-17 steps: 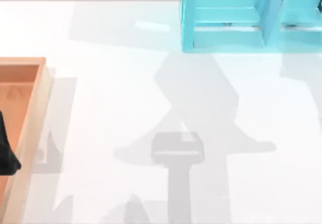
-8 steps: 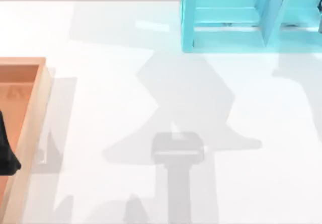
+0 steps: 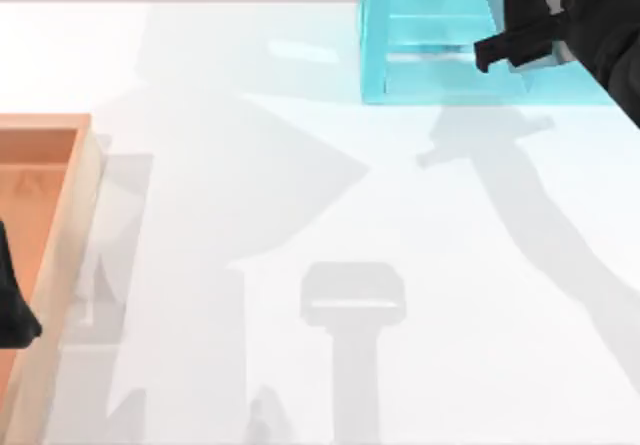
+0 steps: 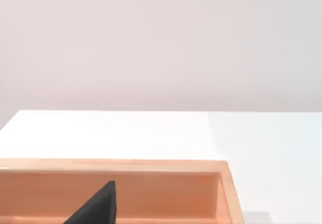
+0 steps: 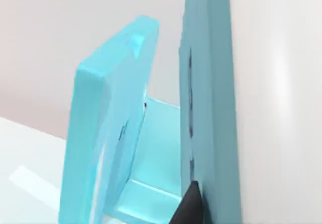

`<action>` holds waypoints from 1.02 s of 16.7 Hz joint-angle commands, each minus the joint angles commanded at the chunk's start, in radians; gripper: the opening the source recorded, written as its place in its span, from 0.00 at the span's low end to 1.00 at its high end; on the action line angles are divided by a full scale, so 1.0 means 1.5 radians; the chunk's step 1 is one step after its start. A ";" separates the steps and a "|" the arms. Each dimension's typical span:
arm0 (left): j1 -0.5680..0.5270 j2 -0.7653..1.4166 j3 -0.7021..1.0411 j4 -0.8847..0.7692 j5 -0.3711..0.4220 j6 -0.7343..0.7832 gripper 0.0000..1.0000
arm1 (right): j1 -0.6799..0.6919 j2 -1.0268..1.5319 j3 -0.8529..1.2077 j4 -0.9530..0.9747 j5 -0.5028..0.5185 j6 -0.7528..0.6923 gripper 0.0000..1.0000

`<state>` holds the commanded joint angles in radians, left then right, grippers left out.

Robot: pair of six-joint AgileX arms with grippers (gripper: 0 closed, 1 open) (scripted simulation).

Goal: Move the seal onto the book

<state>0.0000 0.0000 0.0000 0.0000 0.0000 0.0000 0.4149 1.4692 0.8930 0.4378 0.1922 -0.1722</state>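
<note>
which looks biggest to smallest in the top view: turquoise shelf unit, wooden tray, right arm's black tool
1. The light turquoise shelf unit at the far edge, partly cut off.
2. The orange-brown wooden tray at the left edge, also cut off, so these two are close.
3. The right arm's black tool, over the shelf unit.

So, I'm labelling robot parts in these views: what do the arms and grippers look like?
The right arm is black and blocky, with a white patch near its black gripper. The left gripper is a plain black tapered shape. No cables or markings are visible.

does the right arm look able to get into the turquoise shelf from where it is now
Probably yes. The right claw hangs right over the turquoise shelf at the table's far right, with the blue book it holds between them. The left claw sits over the wooden tray.
</note>
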 joint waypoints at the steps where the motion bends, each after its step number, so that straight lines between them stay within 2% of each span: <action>1: 0.000 0.000 0.000 0.000 0.000 0.000 1.00 | 0.045 0.031 0.011 0.005 0.032 -0.054 0.00; 7: 0.000 0.000 0.000 0.000 0.000 0.000 1.00 | 0.294 0.225 0.069 0.031 0.235 -0.382 0.00; 11: 0.000 0.000 0.000 0.000 0.000 0.000 1.00 | 0.411 0.326 0.106 0.054 0.353 -0.565 0.00; 14: 0.000 0.000 0.000 0.000 0.000 0.000 1.00 | 0.461 0.371 0.129 0.071 0.413 -0.652 0.00; 17: 0.000 0.000 0.000 0.000 0.000 0.000 1.00 | 0.475 0.384 0.137 0.077 0.433 -0.679 0.00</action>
<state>0.0000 0.0000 0.0000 0.0000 0.0000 0.0000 1.1277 2.0458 1.0983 0.5539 0.8424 -1.1904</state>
